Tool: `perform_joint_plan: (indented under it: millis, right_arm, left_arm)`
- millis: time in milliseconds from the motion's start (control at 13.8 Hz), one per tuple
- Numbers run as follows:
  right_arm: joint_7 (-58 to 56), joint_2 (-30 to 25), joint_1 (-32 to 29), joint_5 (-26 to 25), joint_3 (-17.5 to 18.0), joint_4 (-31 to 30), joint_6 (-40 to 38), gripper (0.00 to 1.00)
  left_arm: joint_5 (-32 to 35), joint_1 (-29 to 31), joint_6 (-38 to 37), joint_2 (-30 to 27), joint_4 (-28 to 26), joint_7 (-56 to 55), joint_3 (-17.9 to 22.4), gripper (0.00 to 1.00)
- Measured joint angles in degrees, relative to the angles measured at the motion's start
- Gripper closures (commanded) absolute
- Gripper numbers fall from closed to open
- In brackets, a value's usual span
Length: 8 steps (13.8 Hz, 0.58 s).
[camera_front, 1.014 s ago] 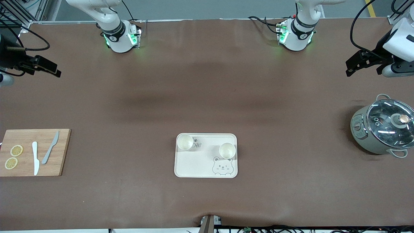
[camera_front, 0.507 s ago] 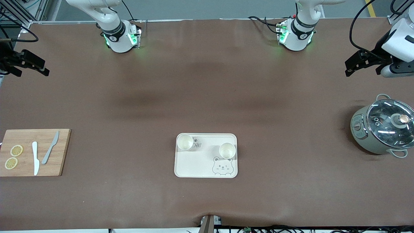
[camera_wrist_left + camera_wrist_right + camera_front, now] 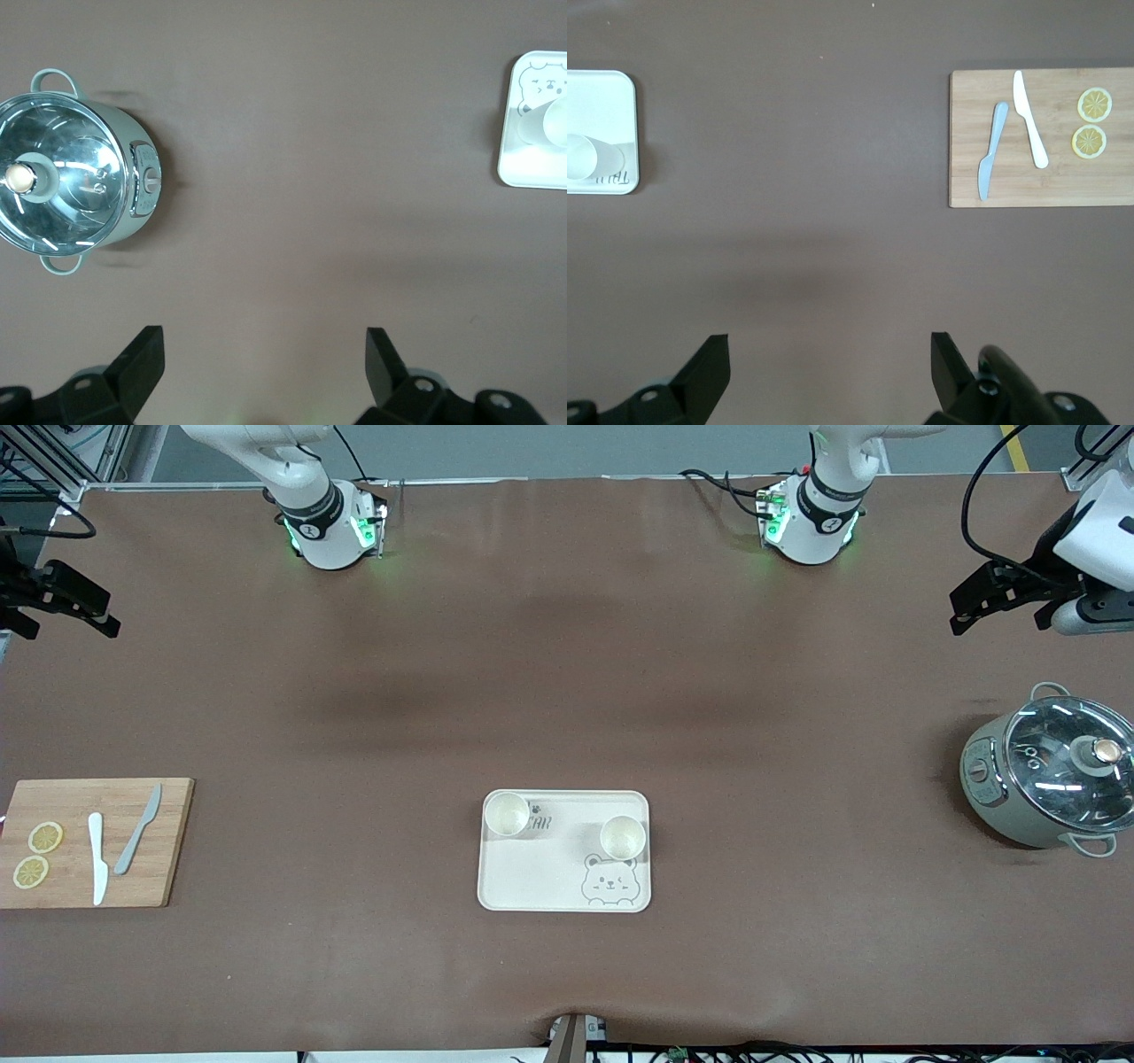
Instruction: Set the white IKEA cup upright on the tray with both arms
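The cream tray (image 3: 540, 877) lies on the table, nearer the front camera. Two white cups stand upright on it: one (image 3: 507, 814) in the corner toward the right arm's end, the other (image 3: 622, 837) by the bear drawing toward the left arm's end. My left gripper (image 3: 994, 622) is open and empty, up over bare table at the left arm's end; its view shows the tray's edge (image 3: 523, 168) and one cup (image 3: 551, 126). My right gripper (image 3: 75, 629) is open and empty, over the table's edge at the right arm's end; its view shows the tray (image 3: 602, 97) and a cup (image 3: 586, 158).
A grey-green pot with a glass lid (image 3: 1050, 779) stands at the left arm's end, also in the left wrist view (image 3: 71, 186). A wooden cutting board (image 3: 97, 886) with two knives and lemon slices lies at the right arm's end, also in the right wrist view (image 3: 1036, 181).
My right gripper has drawn away toward the right arm's end of the table. My left gripper has shifted only slightly. The cups and tray have not moved.
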Motion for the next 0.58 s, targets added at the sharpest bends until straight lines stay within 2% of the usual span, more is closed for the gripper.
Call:
perform_joint_plan:
  millis: [290,580]
  right_arm:
    - [0.0,2.3,0.0,0.0,0.0,4.0,-1.2,0.00]
    - [0.0,2.9,0.1,0.0,0.1,4.4,-2.5,0.00]
  left_arm:
    - [0.0,0.0,0.0,0.2,0.2,0.0,0.0,0.00]
    - [0.0,0.0,0.0,0.2,0.3,0.0,0.0,0.00]
